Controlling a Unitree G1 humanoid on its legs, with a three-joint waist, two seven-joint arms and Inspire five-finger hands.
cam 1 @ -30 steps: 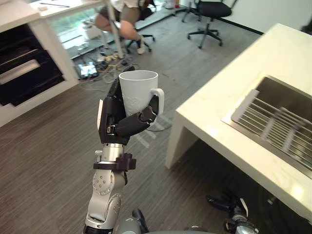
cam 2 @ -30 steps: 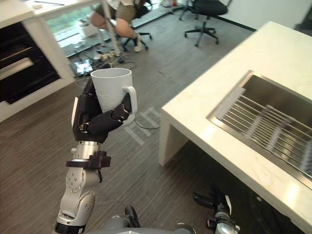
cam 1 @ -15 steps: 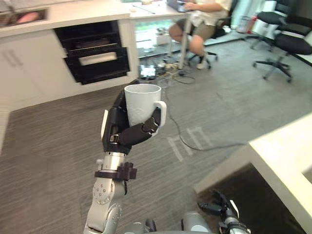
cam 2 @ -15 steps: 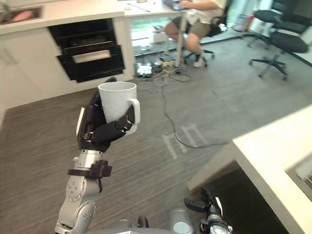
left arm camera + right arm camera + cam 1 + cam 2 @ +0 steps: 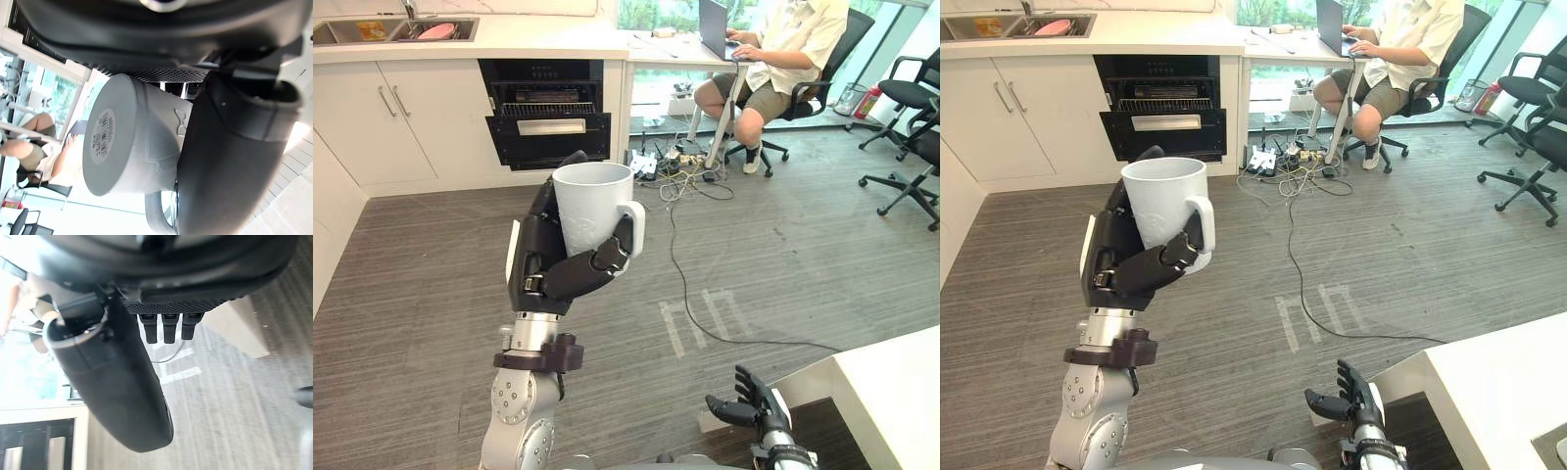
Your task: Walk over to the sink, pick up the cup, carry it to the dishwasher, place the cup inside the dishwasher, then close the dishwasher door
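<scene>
The left robot hand is raised upright and clenched around a white ceramic cup with a loop handle. Its fingers wrap the cup's side and its thumb crosses the front just under the handle, which points away from the palm. The cup stands mouth up in the grip, clear of any surface. In the left wrist view its round base with a paper label faces the camera, and the thumb presses against the cup's wall.

The right robot hand hangs low, well below and to the right of the left one. Its fingers are spread and relaxed, holding nothing. Just to the right of it is the corner of a pale stone worktop.

Beyond the cup, across a grey wood-plank floor, a black built-in dishwasher sits in a row of white cabinets. A rack shows in its upper part.

To the right of the dishwasher lies a tangle of cables. Behind the cables a person sits at a desk with a laptop. Further right stand black office chairs.
</scene>
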